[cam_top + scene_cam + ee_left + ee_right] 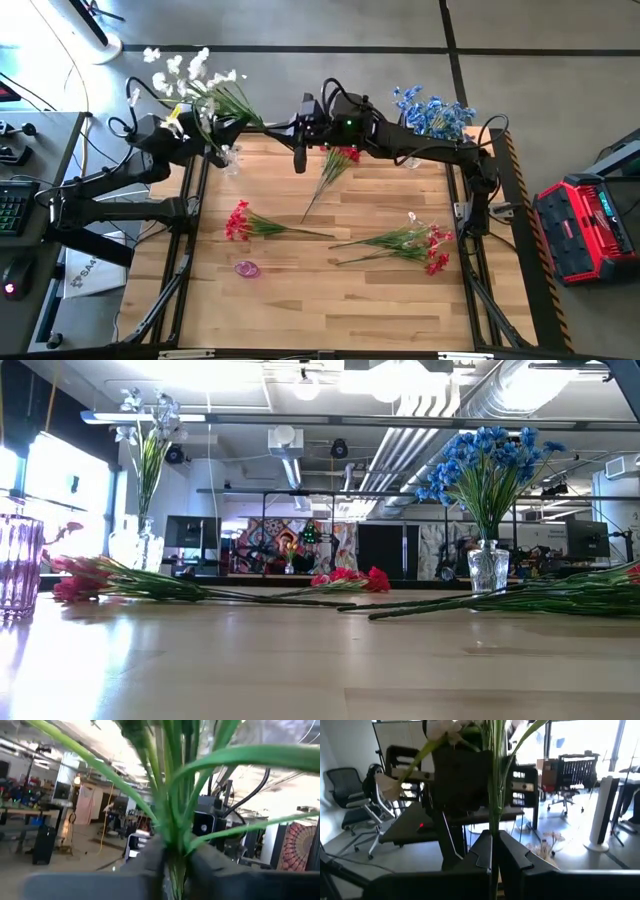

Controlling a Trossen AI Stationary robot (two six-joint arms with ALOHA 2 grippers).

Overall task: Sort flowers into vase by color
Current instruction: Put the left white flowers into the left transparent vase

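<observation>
The wooden worktop (330, 300) sits on a grey concrete floor, with a red and black case (585, 225) on the floor off its right edge and a keyboard (10, 205) on a desk off its left. At the far left corner the white flowers (190, 72) rise from a clear vase (135, 547). The left gripper (175, 855) is clamped on green stems, and the right gripper (494, 842), reaching along the far edge, has its fingers together on a thin stem beneath white blossoms. Blue flowers (487, 455) stand in a glass vase (487, 568) at the far right corner. Red sprigs (240, 222) lie flat, left of centre, by the far edge and in a bundle towards the right edge. A purple vase (15, 565) stands near the near edge. Ducts (440, 410) run across the ceiling.
</observation>
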